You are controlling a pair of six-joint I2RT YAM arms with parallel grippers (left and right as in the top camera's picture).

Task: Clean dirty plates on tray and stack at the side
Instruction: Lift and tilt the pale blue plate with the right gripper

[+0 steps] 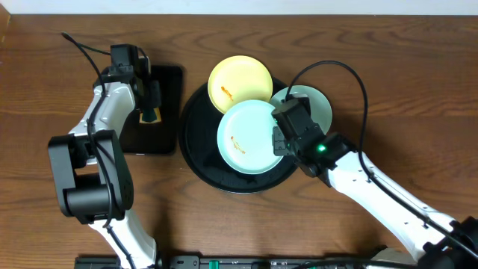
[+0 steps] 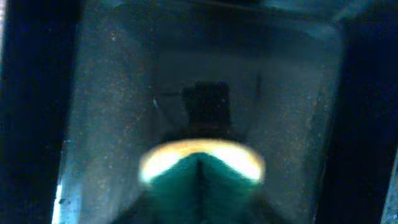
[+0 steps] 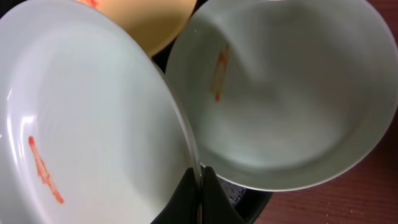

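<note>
Three plates lie on the round black tray [image 1: 196, 142]. The pale yellow plate [image 1: 239, 81] is at the back and carries an orange smear. The front mint plate [image 1: 245, 137] also has a smear. My right gripper [image 1: 278, 140] is shut on this plate's right rim, and in the right wrist view its black fingertips [image 3: 200, 173] pinch the rim of that plate [image 3: 93, 118]. The second mint plate [image 1: 314, 104], smeared too [image 3: 280, 93], lies behind it, partly hidden by the gripper. My left gripper [image 1: 151, 103] holds a yellow-green sponge [image 1: 152, 115]; its fingers do not show.
A smaller rectangular black tray [image 1: 168, 82] sits left of the round tray, under the sponge [image 2: 199, 171]. Dark wood-grain tabletop [image 1: 373, 60] surrounds both trays. The right arm's cable loops over the back right.
</note>
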